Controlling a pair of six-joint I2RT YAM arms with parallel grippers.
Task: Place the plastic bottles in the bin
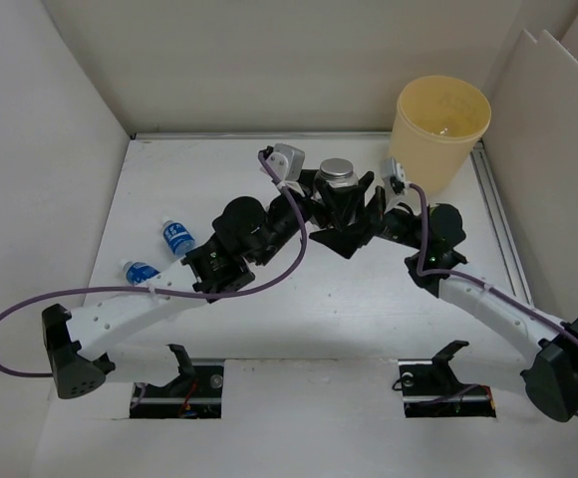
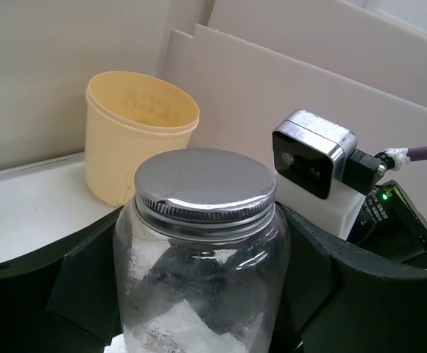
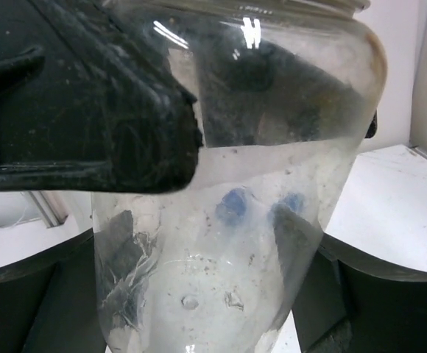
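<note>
Table (image 1: 369, 304); short bottle (image 1: 338, 171), base hidden

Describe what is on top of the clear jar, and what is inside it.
A silver screw lid closes the clear jar, covering its mouth. Through the scuffed, reflective wall only smears and reflections show; whether it holds anything cannot be told.

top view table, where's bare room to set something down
Free: the near-centre table between the two forearms, and the far left corner between the back wall and the two blue-label bottles. Crowded: mid-table, where the left gripper and right gripper flank the silver-lidded jar, next to the yellow bin.
</note>
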